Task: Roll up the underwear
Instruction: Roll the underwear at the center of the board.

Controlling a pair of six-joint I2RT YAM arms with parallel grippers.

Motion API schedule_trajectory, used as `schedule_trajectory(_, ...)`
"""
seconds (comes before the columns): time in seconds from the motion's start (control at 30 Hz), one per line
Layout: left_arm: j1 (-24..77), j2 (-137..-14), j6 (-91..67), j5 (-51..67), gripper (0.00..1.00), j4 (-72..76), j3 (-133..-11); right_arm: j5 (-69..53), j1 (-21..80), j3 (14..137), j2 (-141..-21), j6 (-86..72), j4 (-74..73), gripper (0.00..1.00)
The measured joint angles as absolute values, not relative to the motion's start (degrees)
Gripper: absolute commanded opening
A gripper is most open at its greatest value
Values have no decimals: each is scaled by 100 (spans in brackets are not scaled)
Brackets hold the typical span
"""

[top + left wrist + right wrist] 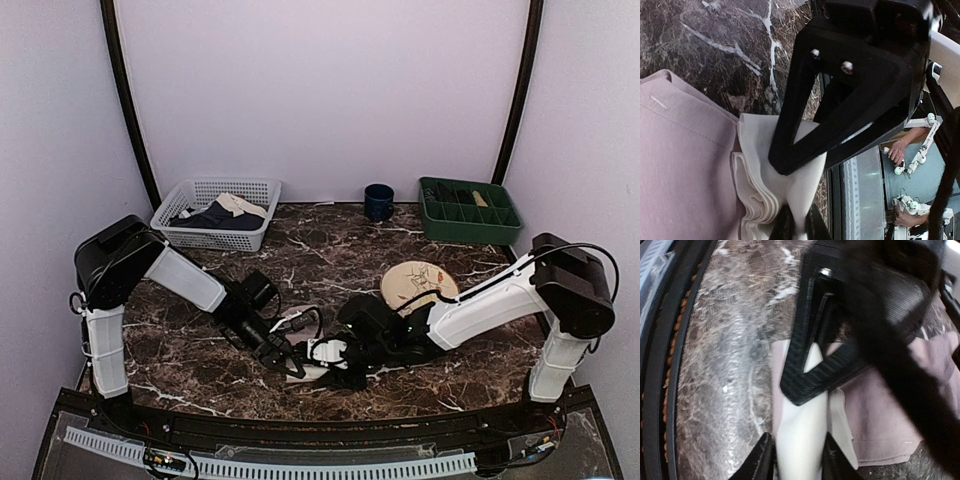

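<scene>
The underwear (322, 350) lies bunched on the marble table near the front edge, mostly hidden under both grippers in the top view. In the left wrist view its dusty-pink fabric (685, 165) spreads to the left, and the cream waistband (760, 165) is folded in layers. My left gripper (797, 227) is shut on the waistband's edge. My right gripper (799, 460) is closing on a thick fold of the cream waistband (802, 435), with pink fabric (885, 415) beside it. The two grippers (295, 360) (348, 362) sit almost tip to tip.
A white basket (205, 238) at the back left holds a dark navy garment (212, 216) and a beige cloth (243, 205). A blue mug (378, 201) and a green tray (470, 232) stand at the back. A round plate (419, 284) lies behind my right arm.
</scene>
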State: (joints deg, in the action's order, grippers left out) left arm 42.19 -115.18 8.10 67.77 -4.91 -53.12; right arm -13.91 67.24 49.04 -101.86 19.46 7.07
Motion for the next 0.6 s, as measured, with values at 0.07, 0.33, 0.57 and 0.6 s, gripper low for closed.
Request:
schedule_trajectory(0.07,4211,-11518,840,6779,11,-504,-5312,-1354,6724,4947,-10287,2021,714,0)
schedule_trajectory(0.33,4042,-11109,856,6445,46,-600,-5063,-1758,6678,5109,-10350,1603,491,0)
schedule_trajectory(0.57,3524,-8932,523,4788,67,-530,-4287,-3177,6117,5413,-10704,480,252,0)
schedule_trajectory(0.6,3529,-8670,482,4554,69,-499,-4259,-3400,6005,5461,-10798,325,235,0)
